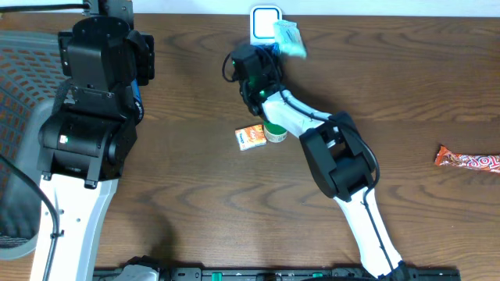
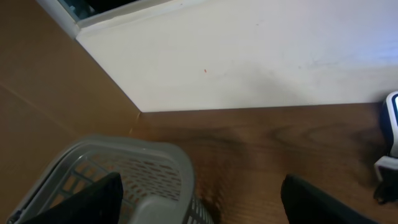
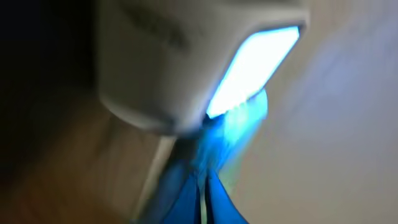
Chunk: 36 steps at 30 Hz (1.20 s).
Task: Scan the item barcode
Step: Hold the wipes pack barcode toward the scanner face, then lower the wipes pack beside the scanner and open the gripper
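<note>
While its jaws are pressed together on a blue packet (image 1: 290,37), the right gripper (image 1: 275,48) holds that packet right against the white scanner (image 1: 264,22) at the far edge of the table (image 1: 391,86). From the right wrist camera the picture is badly blurred, but the scanner's lit window (image 3: 255,67) seems to sit just above the packet (image 3: 208,186), close enough that blue light falls on it. Whether a barcode faces the window cannot be told.

Nearer than the scanner, beside the right arm's white link, lie a small orange box (image 1: 250,137) and a green-lidded tub (image 1: 275,131), touching or nearly so. Well to the right of the scanner, a red candy bar (image 1: 469,161) lies near the table's edge.

Far to the left of the scanner, the left gripper (image 2: 199,202) hangs with its dark fingers (image 2: 93,199) spread wide and nothing between them, above the rim of a grey basket (image 2: 143,180). The scanner just shows at that view's right edge (image 2: 392,121).
</note>
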### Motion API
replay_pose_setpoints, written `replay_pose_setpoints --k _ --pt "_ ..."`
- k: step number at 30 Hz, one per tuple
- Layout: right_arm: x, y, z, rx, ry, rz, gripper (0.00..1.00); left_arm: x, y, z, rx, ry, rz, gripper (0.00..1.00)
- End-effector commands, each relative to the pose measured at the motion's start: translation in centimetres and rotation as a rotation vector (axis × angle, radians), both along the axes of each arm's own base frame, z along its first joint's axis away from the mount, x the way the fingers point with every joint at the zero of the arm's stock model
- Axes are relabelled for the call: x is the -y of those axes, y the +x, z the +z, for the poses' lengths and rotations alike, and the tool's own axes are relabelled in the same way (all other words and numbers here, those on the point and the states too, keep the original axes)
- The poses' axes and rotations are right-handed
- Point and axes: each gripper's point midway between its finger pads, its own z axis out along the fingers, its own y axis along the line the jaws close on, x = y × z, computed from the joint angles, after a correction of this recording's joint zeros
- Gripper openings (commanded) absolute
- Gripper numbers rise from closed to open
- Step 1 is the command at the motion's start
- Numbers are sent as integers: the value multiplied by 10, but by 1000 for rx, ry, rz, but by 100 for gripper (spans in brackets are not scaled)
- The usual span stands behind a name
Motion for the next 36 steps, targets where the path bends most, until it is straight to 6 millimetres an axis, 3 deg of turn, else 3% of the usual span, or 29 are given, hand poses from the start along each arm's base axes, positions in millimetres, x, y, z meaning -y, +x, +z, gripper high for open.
replay_pose_setpoints --k 1,7,14,17,20,25,30,33,36 --pt "-21 -4 -18 -24 45 51 1 -4 -2 -1 -1 2 16 82" --pt "-24 -4 -17 -6 86 46 1 -4 -2 -2 -6 3 17 82" --pt "-14 2 22 240 339 -105 2 -4 -2 -3 -11 4 17 82" --pt "-10 1 45 354 465 -176 20 -4 -2 -3 -10 5 17 82" --pt "-1 -1 65 436 564 -242 67 -4 -2 -3 -11 4 17 82" --pt "34 0 85 567 718 -408 93 -4 -2 -3 -9 4 16 82" --pt "61 -2 74 475 818 -551 99 -4 -2 -2 -6 3 16 82" --pt "53 -11 67 248 1004 -605 99 -4 -2 -2 -6 3 16 82" --pt "38 -33 72 -5 1348 -763 99 -4 -2 -2 -5 3 16 82"
